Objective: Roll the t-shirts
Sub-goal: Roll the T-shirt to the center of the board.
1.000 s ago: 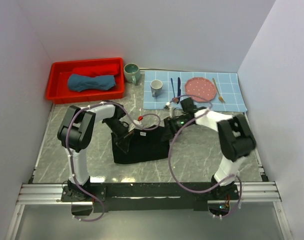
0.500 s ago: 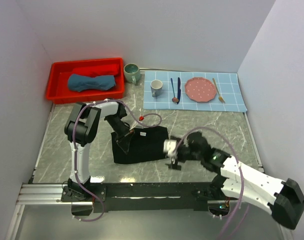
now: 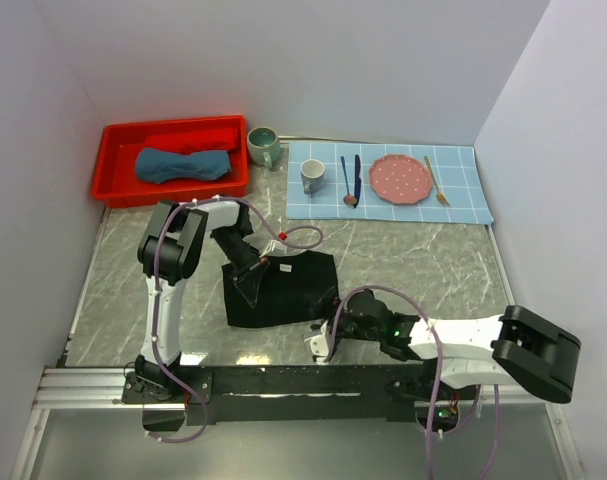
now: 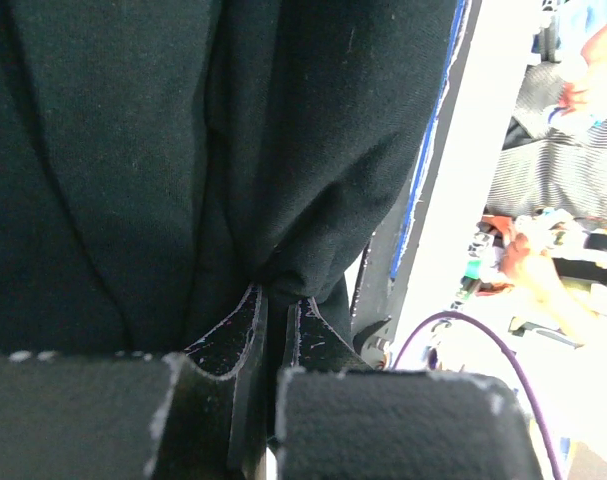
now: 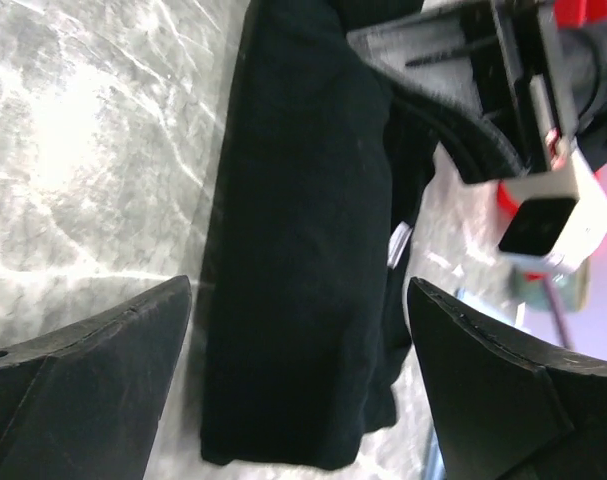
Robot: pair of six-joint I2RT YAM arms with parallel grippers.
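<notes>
The black t-shirt (image 3: 288, 290) lies folded into a thick band in the middle of the table. My left gripper (image 3: 251, 280) rests on its left part. In the left wrist view the gripper (image 4: 278, 298) is shut on a pinch of the black t-shirt (image 4: 183, 150). My right gripper (image 3: 323, 337) sits low by the shirt's near right corner. In the right wrist view it (image 5: 298, 290) is wide open and empty, with the black t-shirt (image 5: 303, 230) lying ahead between its fingers. The teal-blue t-shirt (image 3: 181, 165) lies bundled in the red bin.
A red bin (image 3: 118, 187) stands at the back left. A green mug (image 3: 263, 146) is beside it. A light-blue checked placemat (image 3: 463, 205) at the back right holds a grey mug (image 3: 312, 176), cutlery and a pink plate (image 3: 400, 178).
My right arm has swung from the shirt's far right side down to the near edge of the table. It now lies low by the shirt's near right corner. My left gripper has stayed on the shirt.
</notes>
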